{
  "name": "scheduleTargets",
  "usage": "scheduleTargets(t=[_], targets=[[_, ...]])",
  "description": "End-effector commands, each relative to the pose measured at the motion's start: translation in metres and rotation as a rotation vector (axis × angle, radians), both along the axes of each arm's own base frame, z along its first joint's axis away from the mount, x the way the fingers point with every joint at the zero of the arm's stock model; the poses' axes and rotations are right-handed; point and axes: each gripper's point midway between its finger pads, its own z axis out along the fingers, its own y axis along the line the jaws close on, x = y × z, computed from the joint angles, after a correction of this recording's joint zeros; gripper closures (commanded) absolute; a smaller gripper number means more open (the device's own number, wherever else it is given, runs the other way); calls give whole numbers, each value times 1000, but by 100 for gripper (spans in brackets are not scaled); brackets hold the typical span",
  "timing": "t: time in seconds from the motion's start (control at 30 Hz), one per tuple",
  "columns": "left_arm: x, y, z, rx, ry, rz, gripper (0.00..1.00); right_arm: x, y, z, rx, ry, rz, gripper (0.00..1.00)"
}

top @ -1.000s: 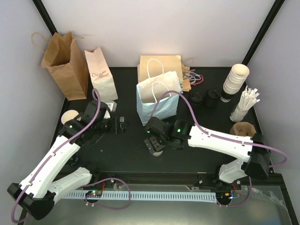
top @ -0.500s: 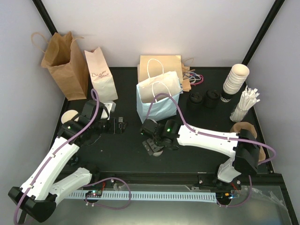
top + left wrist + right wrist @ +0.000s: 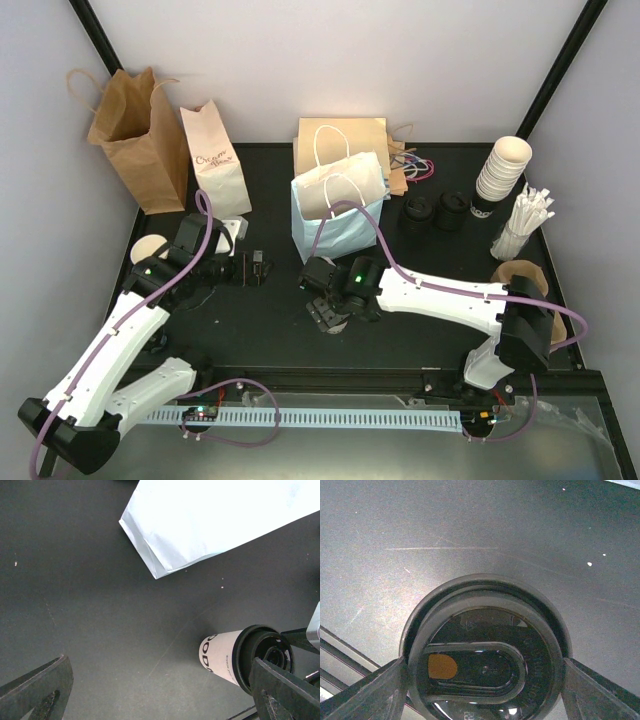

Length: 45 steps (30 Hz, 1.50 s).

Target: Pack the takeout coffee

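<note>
Black tabletop (image 3: 250, 330) boxed in by plain white walls with black frame struts running up the back corners. From the top, a tall brown bag (image 3: 135, 135) and a small white printed bag (image 3: 215, 160) stand back left. A light blue bag (image 3: 335, 215) sits mid-table with a flat brown bag (image 3: 345, 140) behind it. On the right are a stack of cream cups (image 3: 500, 170), loose black lids (image 3: 435, 210) and a bundle of white sticks (image 3: 525, 225). The left tool (image 3: 258, 268) hangs wide open to the left of the blue bag, nothing in it, and the right tool (image 3: 330, 318) is down low just in front of that bag. In the left wrist view, the takeout coffee (image 3: 222, 655) stands on bare tabletop near the blue bag's corner but apart from it, with its black lid (image 3: 262, 655) on and the dark print showing. That view's own fingers (image 3: 35, 690) sit far apart at the frame edges. The right wrist view looks straight down on the lid. Its fingers (image 3: 365, 695) straddle it and sit right up against the rim on both sides, and I honestly can't tell if it's squeezing yet. Versus a second ago, the right arm has pulled its elbow in and lowered its tool a little, still over the cup spot. The left arm has barely budged, and the bags and stacks are all where they were.
</note>
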Motion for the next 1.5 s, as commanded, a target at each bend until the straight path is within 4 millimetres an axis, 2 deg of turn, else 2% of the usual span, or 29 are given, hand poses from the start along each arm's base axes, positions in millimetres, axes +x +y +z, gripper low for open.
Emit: scheduleTargets(t=[0.0, 0.6, 0.67, 0.73, 0.93, 1.13, 1.37, 1.47], targets=[[2, -2, 3, -10, -12, -13, 1, 4, 3, 3, -14, -27, 0, 16], [1, -1, 0, 4, -5, -22, 1, 8, -3, -4, -77, -43, 2, 20], [1, 0, 0, 6, -8, -21, 1, 9, -3, -1, -74, -54, 1, 25], [2, -1, 0, 7, -9, -23, 1, 11, -1, 6, -54, -68, 1, 26], [7, -2, 5, 13, -16, -23, 1, 17, 5, 41, 41, -133, 0, 27], [21, 3, 23, 41, -60, 11, 1, 27, 2, 84, 84, -222, 10, 29], [39, -2, 64, 36, -157, -2, 1, 34, 4, 163, 257, -351, 40, 31], [47, -4, 82, 43, -199, -13, 1, 37, -1, 196, 324, -404, 31, 33]])
